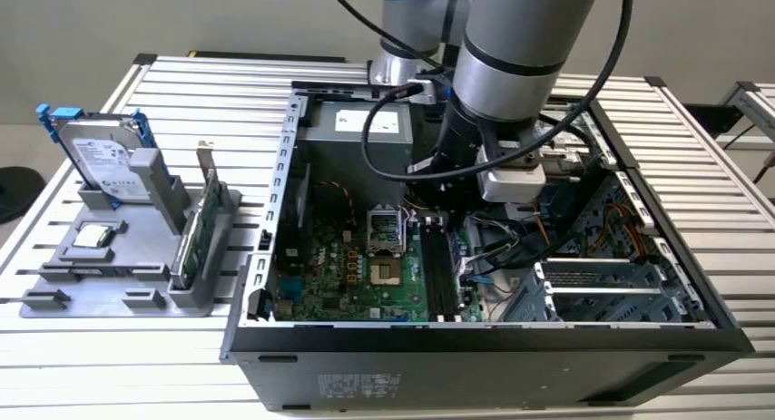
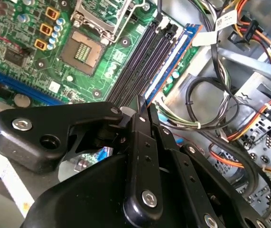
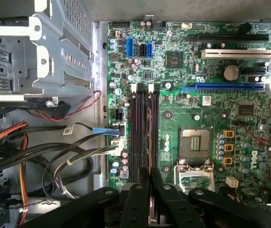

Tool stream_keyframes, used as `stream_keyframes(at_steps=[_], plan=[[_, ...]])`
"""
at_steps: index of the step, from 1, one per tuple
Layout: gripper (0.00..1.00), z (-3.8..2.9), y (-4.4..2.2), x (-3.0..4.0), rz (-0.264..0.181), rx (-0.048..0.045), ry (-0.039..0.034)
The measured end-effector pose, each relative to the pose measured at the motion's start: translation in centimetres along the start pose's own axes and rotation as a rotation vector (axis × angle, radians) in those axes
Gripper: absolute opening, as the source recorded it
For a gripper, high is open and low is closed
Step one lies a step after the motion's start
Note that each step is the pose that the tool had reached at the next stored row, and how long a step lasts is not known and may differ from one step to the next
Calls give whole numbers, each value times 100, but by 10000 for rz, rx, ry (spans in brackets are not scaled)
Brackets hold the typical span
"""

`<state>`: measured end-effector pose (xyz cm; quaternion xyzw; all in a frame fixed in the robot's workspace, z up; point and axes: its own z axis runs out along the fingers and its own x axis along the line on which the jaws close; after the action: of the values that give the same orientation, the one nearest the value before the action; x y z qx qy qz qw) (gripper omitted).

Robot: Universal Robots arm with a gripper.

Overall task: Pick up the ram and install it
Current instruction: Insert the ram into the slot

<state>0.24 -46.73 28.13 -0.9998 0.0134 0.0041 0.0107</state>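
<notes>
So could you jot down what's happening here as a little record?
gripper: closed on the memory stick, inside the open computer case
memory stick: on edge along the black slots; whether fully seated, cannot tell
grey stand: holds the hard drive and green card, outside the case at the exterior view's left

I am working in a robotics lab: an open computer case (image 1: 485,338) lies on a slatted aluminium bench (image 1: 714,211). A grey parts fixture (image 1: 122,275) sits beside it.
</notes>
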Motion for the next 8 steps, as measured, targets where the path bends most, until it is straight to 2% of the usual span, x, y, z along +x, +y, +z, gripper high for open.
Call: stream_keyframes(at_steps=[8], plan=[[0,110,2,28,319,-1,10]])
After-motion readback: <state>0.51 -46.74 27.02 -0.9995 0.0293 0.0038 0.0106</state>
